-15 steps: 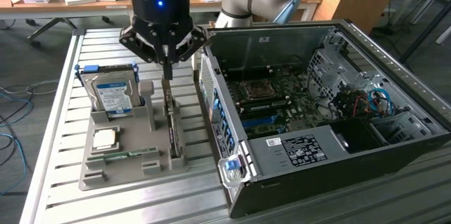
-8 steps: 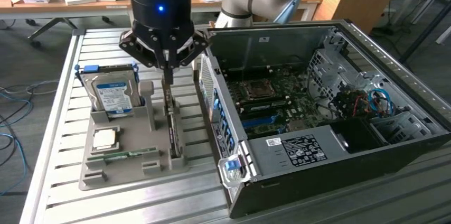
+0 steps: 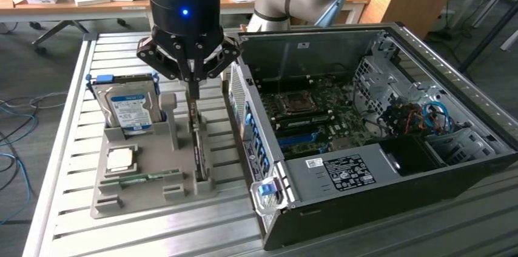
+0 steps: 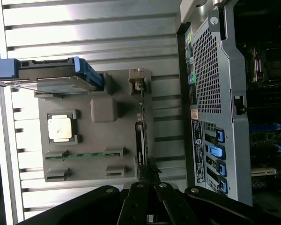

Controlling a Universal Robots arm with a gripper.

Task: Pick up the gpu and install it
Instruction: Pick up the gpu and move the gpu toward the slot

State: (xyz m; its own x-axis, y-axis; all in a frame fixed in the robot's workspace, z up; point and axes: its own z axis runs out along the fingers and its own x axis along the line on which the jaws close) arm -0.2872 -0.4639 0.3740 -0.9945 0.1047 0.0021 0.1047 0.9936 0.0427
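Ideally, the hand (image 3: 193, 80), once clenched on the gpu's (image 3: 196, 145) top edge, should draw it straight up, untilted, from the grey holder's (image 3: 105, 205) slot.

LIGHT: bright, even indoor light | GLARE: bench (image 4: 89, 33) slats blown white in wrist view, milder sheen in ext. view | SHADOW: PC case (image 3: 348, 51) interior dim; tool (image 3: 193, 80) dark, blue LED (image 3: 184, 11) glowing above it

gpu (image 3: 196, 148): dark brown-black board; gripper (image 3: 193, 81): black, blue light; hard drive (image 3: 130, 108): silver, blue-white label, blue frame; memory stick (image 3: 150, 177): green; holder (image 3: 109, 205): grey; computer case (image 3: 389, 208): black, perforated panel, blue tabs; table (image 3: 162, 233): silver, ribbed.
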